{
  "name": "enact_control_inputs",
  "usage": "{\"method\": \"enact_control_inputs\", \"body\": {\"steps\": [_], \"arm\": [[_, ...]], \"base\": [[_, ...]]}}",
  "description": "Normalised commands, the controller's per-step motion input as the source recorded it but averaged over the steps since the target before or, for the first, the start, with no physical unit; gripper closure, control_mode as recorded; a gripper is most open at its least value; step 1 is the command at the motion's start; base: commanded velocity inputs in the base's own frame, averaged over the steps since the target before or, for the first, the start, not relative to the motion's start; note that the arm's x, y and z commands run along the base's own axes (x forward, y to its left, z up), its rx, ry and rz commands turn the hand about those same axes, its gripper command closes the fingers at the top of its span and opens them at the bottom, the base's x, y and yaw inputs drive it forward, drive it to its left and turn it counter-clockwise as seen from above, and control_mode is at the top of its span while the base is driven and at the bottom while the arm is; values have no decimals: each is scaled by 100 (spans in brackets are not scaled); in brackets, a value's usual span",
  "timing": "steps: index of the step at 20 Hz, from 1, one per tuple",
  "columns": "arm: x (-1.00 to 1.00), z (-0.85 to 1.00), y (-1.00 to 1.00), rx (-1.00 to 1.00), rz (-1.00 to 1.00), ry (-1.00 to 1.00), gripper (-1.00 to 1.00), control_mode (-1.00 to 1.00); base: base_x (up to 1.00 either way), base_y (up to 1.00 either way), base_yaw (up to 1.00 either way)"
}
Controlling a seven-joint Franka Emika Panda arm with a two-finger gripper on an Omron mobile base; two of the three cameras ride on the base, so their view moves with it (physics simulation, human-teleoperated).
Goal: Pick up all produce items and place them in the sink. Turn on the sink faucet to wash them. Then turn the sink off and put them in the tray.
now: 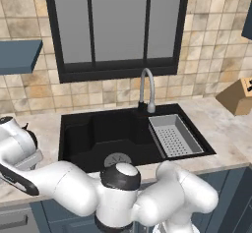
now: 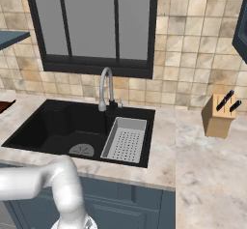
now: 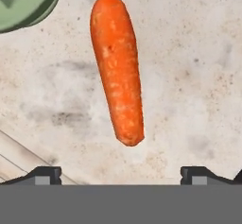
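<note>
An orange carrot (image 3: 118, 72) lies on the pale speckled counter, its narrow end pointing toward my gripper (image 3: 122, 173). The gripper hovers over it, open, one dark fingertip (image 3: 47, 173) on each side and nothing between them. The black sink (image 1: 83, 133) (image 2: 53, 121) sits under the window, with a round grey drain disc at its bottom. Behind the sink rises the silver gooseneck faucet (image 1: 146, 87) (image 2: 106, 85). My arm reaches off to the left of the sink in the left base view. A dark reddish corner of the tray (image 2: 5, 106) shows at the left edge of the right base view.
A light grey perforated drainer basket (image 1: 174, 136) (image 2: 125, 138) fills the sink's right side. A wooden knife block (image 1: 238, 97) (image 2: 219, 114) stands on the counter to the right. A green round object (image 3: 23, 3) lies close to the carrot's thick end.
</note>
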Motion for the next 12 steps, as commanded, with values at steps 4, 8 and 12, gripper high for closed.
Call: {"method": "enact_control_inputs", "body": {"steps": [4, 8, 12], "arm": [[28, -25, 14, 0, 0, 0, -100, -100], [18, -33, 27, -2, 0, 0, -100, -100], [14, -22, 27, -1, 0, 1, -100, -100]], "base": [[0, 0, 0], [0, 0, 0], [0, 0, 0]]}}
